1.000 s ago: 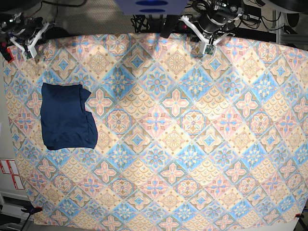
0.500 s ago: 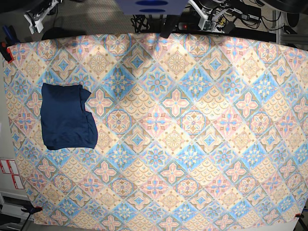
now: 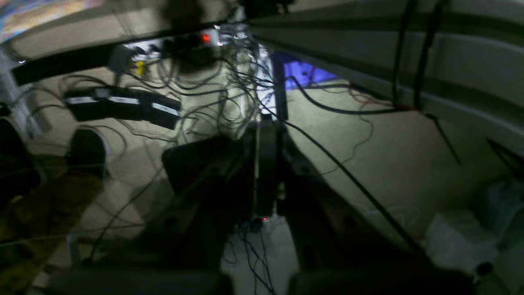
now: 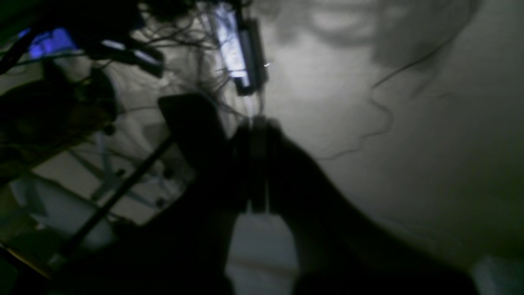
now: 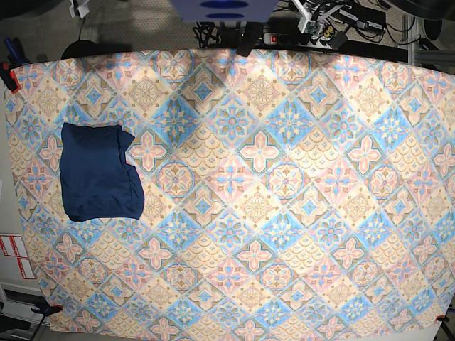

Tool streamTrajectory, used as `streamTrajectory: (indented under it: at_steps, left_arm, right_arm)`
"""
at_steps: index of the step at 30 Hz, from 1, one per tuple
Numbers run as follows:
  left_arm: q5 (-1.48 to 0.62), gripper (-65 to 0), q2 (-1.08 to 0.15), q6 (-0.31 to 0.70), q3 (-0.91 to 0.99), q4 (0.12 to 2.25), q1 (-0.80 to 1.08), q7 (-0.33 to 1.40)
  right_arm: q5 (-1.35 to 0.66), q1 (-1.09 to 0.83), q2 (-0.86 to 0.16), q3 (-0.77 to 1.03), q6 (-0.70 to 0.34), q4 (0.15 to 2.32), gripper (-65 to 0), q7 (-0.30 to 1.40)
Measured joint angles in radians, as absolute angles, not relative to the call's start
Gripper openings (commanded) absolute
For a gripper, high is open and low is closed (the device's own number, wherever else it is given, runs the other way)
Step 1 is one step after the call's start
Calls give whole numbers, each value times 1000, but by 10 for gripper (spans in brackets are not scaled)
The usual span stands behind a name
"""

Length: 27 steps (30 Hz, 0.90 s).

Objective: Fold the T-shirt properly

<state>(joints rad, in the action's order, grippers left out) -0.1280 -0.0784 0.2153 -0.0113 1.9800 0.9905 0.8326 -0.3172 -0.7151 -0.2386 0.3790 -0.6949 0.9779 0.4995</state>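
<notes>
T-shirt (image 5: 99, 172): you see it in the base view as a dark navy folded packet, roughly rectangular, lying flat on the patterned tablecloth (image 5: 284, 213) near that view's left edge, about halfway up the cloth. Its upper right corner shows a rumpled fold, and its bottom edge curves slightly. No arm touches it; both are well apart from it, beyond the cloth's far edge.

Left gripper (image 3: 266, 172): in its wrist view you look along two dark fingers pressed together with no gap between them, nothing held. Behind them lie a tangle of cables (image 3: 213, 82), a power strip (image 3: 123, 107) and pale floor; the picture is dim and blurred. In the base view only a small white part of this arm shows at the top edge, right of centre (image 5: 311, 15).

Right gripper (image 4: 257, 164): its wrist view is darker still, yet you can make out the fingers meeting along a narrow seam, closed and empty. A lit strip (image 4: 239, 53) and loose cables lie behind. In the base view a sliver of this arm shows at the top left corner (image 5: 79, 7).

Tablecloth: apart from the folded garment, you see only its tile pattern of blue, pink and tan.
</notes>
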Motion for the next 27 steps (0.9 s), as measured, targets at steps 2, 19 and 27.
streamTrajectory:
  at_steps: [2, 19, 27]
  left_arm:
    - [-127, -650, -84, 215, -11, 1939, 983, 825]
    - [-133, -650, -85, 215, -11, 1414, 827, 599]
    - [-134, -650, -83, 217, -11, 1155, 678, 558]
  right_arm:
    - [-315, -702, -238, 350, -695, 934, -650, 461]
    - [-129, -524, -243, 276, -684, 553, -650, 208]
    - [-22, -445, -229, 272, -677, 399, -650, 71]
